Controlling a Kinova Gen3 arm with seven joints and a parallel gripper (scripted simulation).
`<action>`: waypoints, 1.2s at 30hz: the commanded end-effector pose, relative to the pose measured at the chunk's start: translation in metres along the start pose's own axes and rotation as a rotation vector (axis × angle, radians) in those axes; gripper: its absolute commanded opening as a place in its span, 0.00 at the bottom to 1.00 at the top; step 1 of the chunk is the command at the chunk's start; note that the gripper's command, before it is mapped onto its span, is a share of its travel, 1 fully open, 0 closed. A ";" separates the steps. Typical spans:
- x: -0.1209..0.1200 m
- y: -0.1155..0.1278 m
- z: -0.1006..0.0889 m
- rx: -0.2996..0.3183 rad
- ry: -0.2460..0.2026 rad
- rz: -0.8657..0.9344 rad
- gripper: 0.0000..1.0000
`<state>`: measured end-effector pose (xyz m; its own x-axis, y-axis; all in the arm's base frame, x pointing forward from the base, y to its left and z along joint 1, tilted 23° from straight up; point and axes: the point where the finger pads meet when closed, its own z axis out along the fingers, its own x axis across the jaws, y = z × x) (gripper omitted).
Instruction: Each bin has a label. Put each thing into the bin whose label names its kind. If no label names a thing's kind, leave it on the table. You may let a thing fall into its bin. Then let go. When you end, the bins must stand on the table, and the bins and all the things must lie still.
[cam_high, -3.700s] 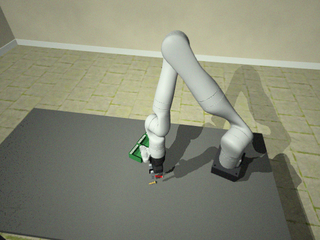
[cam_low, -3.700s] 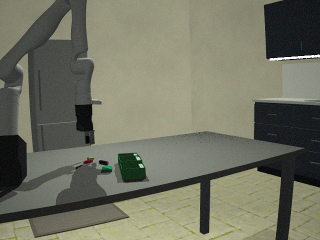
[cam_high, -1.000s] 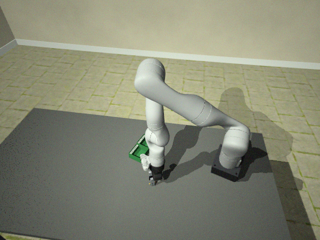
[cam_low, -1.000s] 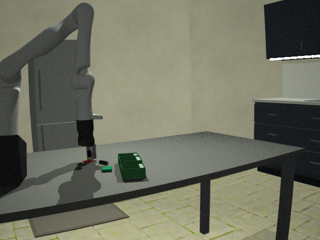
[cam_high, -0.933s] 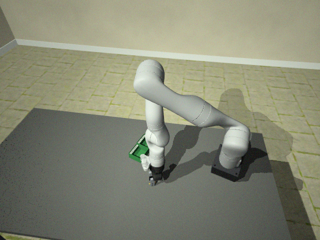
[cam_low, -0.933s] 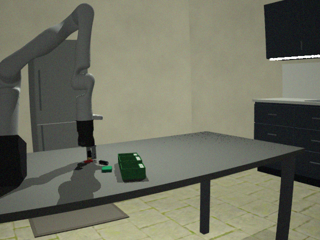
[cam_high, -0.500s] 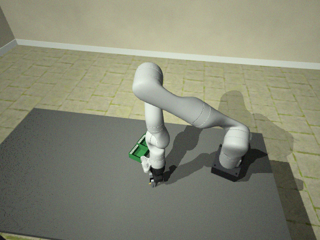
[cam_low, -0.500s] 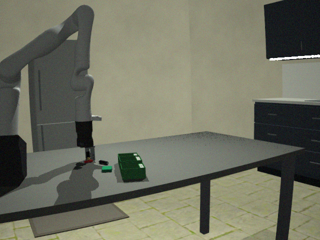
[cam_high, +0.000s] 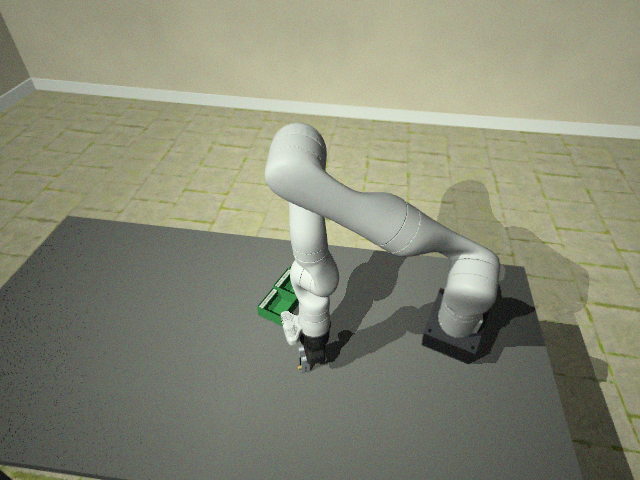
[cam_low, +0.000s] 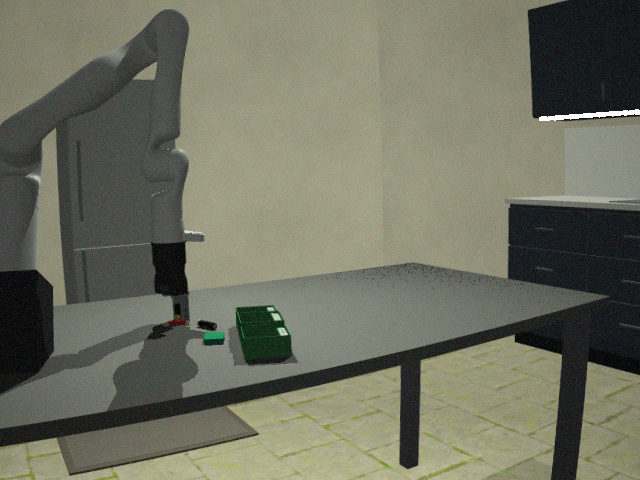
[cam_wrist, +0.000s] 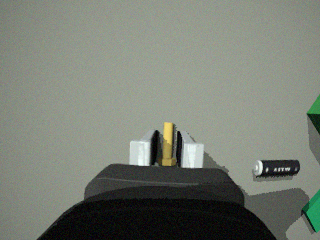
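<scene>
My gripper (cam_high: 313, 365) (cam_low: 180, 315) (cam_wrist: 167, 143) points down just above the table, its fingers partly open. A yellow bolt-like piece (cam_high: 299, 367) (cam_low: 177, 316) (cam_wrist: 169, 140) is between the fingers, with a gap visible on each side. A small red thing (cam_low: 177, 322) lies beside the fingertips; it shows only in the exterior view. A black battery with a white end (cam_low: 206, 324) (cam_wrist: 277, 168) and a green block (cam_low: 214, 338) (cam_wrist: 315, 212) lie between the gripper and the bins. The joined green bins (cam_high: 269, 313) (cam_low: 266, 348) (cam_wrist: 315, 109) bear white labels, too small to read.
The grey table (cam_high: 155, 372) (cam_low: 351, 320) carries the arm's dark base (cam_high: 452, 341) (cam_low: 25, 320). In the top view the arm covers part of the bins. The bins stand upright near the table's edge in the exterior view.
</scene>
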<state>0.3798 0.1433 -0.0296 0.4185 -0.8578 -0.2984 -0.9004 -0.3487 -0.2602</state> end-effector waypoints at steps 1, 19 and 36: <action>0.001 0.000 0.000 0.001 0.001 0.001 0.32; 0.000 0.000 0.000 0.001 0.001 0.001 0.32; 0.001 0.000 -0.027 0.001 0.001 0.001 0.32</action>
<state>0.3710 0.1439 -0.0141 0.4360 -0.8496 -0.2969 -0.8933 -0.3687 -0.2571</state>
